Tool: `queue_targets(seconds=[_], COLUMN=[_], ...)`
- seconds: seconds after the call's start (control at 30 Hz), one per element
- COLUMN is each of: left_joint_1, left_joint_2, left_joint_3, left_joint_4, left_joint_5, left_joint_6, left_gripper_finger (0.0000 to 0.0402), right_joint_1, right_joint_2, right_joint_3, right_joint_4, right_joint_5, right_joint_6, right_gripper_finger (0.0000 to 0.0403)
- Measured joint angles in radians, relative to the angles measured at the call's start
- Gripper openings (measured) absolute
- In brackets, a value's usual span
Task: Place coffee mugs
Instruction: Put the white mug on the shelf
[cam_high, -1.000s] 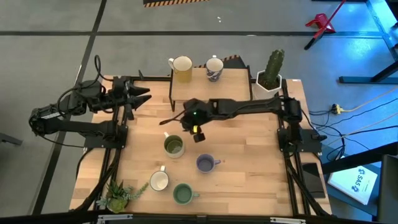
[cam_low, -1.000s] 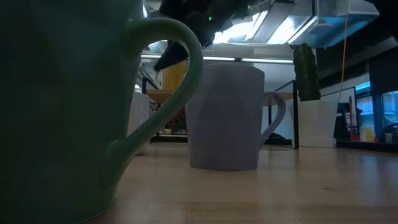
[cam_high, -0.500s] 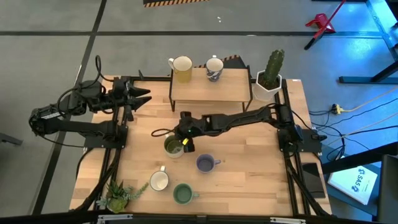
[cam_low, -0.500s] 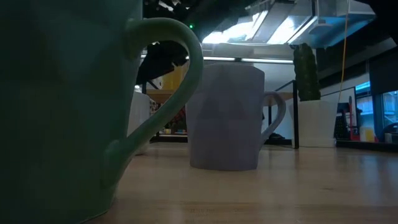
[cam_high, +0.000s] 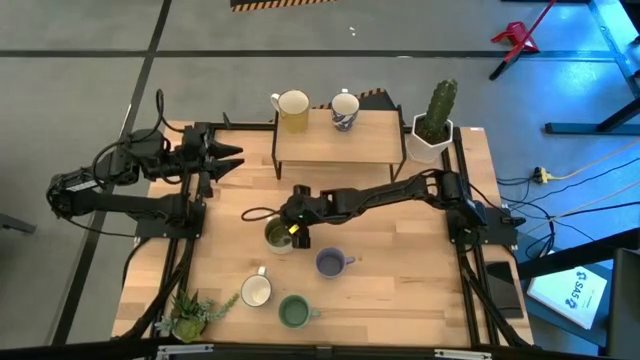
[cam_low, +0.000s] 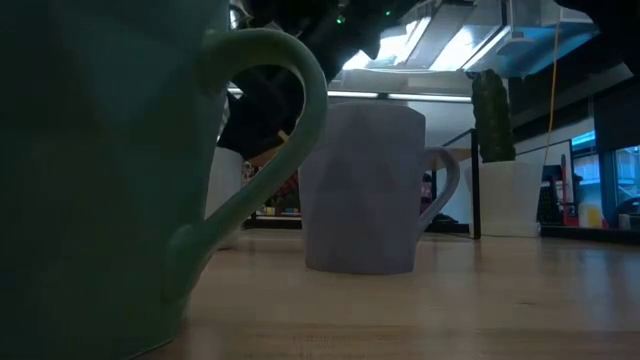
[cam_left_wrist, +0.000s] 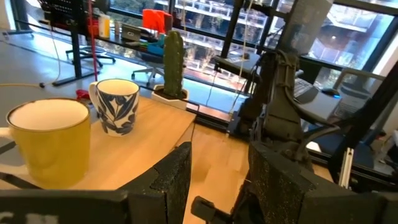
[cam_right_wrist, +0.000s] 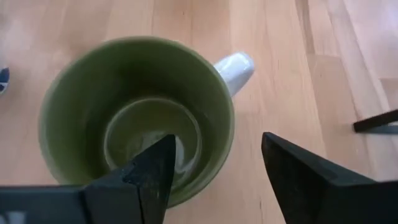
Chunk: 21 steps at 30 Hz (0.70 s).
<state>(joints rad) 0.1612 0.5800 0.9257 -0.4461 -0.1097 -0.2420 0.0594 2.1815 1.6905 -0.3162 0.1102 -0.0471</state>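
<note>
Right wrist view: my right claw is spread wide, straddling the near rim of the olive-green mug on the counter, one finger inside, the other outside.

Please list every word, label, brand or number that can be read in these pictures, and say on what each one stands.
"SAS": on the white box right of the table, high view; its smaller print is too small to read.
No readable text on the mugs, the shelf, the arms or elsewhere.
</note>
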Motion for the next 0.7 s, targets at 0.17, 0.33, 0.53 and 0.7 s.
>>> queue_targets(seconds=[0.17, 0.33, 0.53, 0.7], left_joint_1=[0.000, 0.000, 0.000, 0.000], left_joint_2=[0.000, 0.000, 0.000, 0.000], left_joint_3=[0.000, 0.000, 0.000, 0.000], left_joint_4=[-0.002, -0.003, -0.008, -0.010], left_joint_5=[0.000, 0.000, -0.002, -0.003], left_joint_6=[0.015, 0.026, 0.048, 0.066], left_gripper_finger=[0.0153, 0.0153, 0.0153, 0.0153], right_joint_1=[-0.016, -0.023, -0.030, -0.034], right_joint_2=[0.000, 0.000, 0.000, 0.000], right_joint_3=[0.020, 0.023, 0.023, 0.024], right_joint_4=[-0.074, -0.109, -0.143, -0.206], right_joint_5=[-0.021, -0.044, -0.105, -0.105], right_joint_6=[0.025, 0.024, 0.023, 0.024], right_gripper_finger=[0.0212, 0.0169, 0.0128, 0.0092])
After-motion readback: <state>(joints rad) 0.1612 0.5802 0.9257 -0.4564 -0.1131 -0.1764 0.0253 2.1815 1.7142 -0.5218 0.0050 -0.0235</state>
